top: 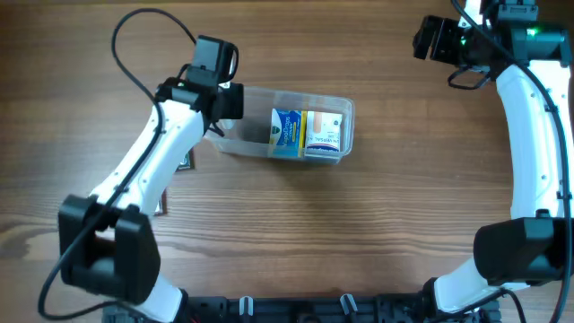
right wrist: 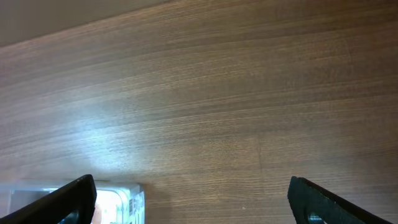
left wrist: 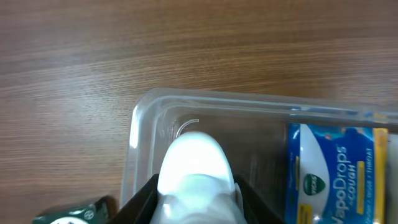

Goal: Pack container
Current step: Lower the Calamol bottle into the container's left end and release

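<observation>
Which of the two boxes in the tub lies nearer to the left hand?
The blue VapoDrops box. It sits between the left hand and the white box, which is at the tub's other end.

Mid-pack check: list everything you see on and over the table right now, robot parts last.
container: one, clear, middle of the table.
VapoDrops box: one, blue and white, inside the container.
second box: one, white and yellow, inside the container, right beside the VapoDrops box.
white bottle: one, white, over the container's left end.
half-hidden items: two, dark-edged, on the table under the left arm; unidentifiable.
table: one, brown wood.
left fingers: two, black, shut on the white bottle.
right fingers: two, black, open, over bare table at the far right.
</observation>
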Robot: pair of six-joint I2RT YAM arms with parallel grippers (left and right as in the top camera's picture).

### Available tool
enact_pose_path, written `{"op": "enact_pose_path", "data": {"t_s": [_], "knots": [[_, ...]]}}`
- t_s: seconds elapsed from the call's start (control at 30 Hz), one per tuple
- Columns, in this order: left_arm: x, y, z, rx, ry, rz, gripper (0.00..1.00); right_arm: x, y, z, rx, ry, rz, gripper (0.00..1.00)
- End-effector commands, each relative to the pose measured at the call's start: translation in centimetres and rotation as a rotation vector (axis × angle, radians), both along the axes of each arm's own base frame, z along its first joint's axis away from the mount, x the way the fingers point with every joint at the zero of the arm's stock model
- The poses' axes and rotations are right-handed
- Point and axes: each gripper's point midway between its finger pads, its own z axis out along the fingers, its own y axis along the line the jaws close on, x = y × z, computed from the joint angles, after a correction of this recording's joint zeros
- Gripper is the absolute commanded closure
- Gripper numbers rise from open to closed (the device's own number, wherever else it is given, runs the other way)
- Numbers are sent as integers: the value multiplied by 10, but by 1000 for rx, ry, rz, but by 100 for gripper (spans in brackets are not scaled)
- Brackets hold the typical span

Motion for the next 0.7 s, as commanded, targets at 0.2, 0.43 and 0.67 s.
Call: {"op": "enact_pose_path", "data": {"t_s": [0.2,0.43,0.67], "knots": [[14,-4,-22,78,6,-125,67,1,-1,4,5,-10,-11,0],[20,-1,-19,99,-20,-158,61,1,-1,4,5,-10,-11,0],[22,9,-19,101,-18,-139,49,1,-1,4,5,-10,-11,0]]}}
